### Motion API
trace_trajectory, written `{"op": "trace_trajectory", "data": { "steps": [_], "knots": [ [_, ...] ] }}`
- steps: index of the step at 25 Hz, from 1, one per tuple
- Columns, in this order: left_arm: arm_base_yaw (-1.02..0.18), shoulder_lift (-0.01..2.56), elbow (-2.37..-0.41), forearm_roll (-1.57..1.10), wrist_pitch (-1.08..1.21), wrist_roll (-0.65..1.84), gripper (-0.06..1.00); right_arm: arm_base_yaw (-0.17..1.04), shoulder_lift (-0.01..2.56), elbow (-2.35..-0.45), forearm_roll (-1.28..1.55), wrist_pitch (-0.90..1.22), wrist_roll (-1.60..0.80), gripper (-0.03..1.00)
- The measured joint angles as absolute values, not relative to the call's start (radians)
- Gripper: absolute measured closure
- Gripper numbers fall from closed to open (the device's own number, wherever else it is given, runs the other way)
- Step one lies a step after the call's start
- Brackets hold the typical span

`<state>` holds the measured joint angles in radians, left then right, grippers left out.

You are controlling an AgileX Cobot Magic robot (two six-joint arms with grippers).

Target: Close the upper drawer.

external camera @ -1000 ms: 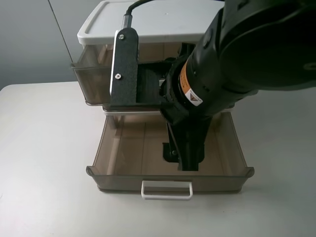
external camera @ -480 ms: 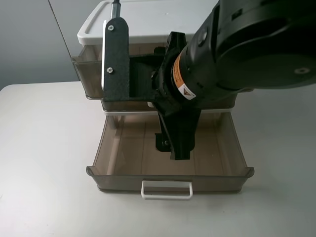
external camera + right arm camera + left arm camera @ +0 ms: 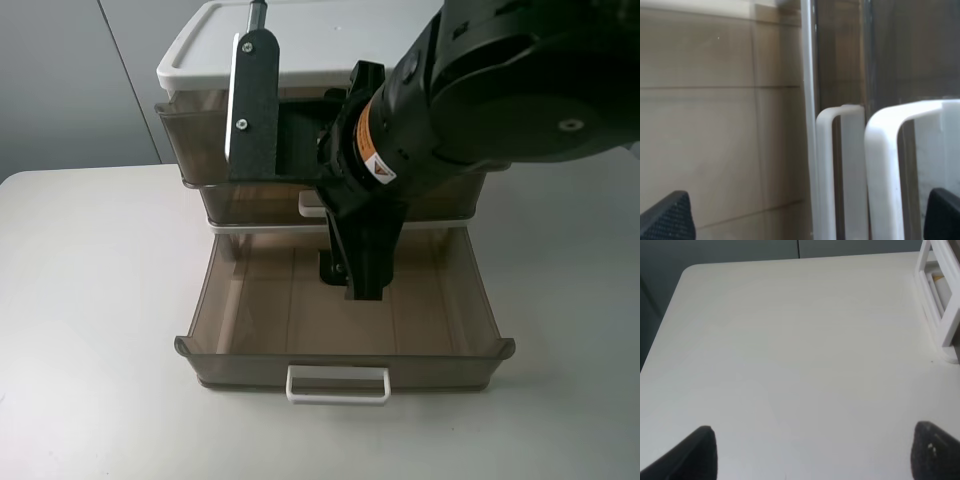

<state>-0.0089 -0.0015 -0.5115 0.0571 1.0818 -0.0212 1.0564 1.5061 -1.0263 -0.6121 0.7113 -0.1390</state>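
Note:
The upper drawer (image 3: 195,140), smoky-brown, sits under the white lid (image 3: 330,45) with its front only slightly proud of the unit. My right arm hides its handle in the exterior view. In the right wrist view its wide white loop handle (image 3: 887,165) is close in front of the camera. My right gripper (image 3: 355,275) is open and points down in front of the drawer fronts. Its dark fingertips (image 3: 665,217) stand far apart in the right wrist view. My left gripper (image 3: 817,455) is open over bare table, away from the unit.
The bottom drawer (image 3: 250,370) is pulled far out, with a white handle (image 3: 337,384) at the front. The middle drawer (image 3: 235,205) is nearly shut, and its small white handle (image 3: 837,165) shows beside the upper one. A white frame (image 3: 940,305) stands at the table edge.
The upper drawer has slid back into the unit. My right arm moved towards the unit with it, then shifted slightly right.

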Motion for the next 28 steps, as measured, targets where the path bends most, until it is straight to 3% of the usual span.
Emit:
{"op": "trace_trajectory", "data": {
  "steps": [28],
  "knots": [
    [-0.009,-0.002,-0.512,0.057,1.082,-0.023,0.20,0.996,1.556,-1.026,-0.687,0.540,-0.141,0.27]
  ]
}}
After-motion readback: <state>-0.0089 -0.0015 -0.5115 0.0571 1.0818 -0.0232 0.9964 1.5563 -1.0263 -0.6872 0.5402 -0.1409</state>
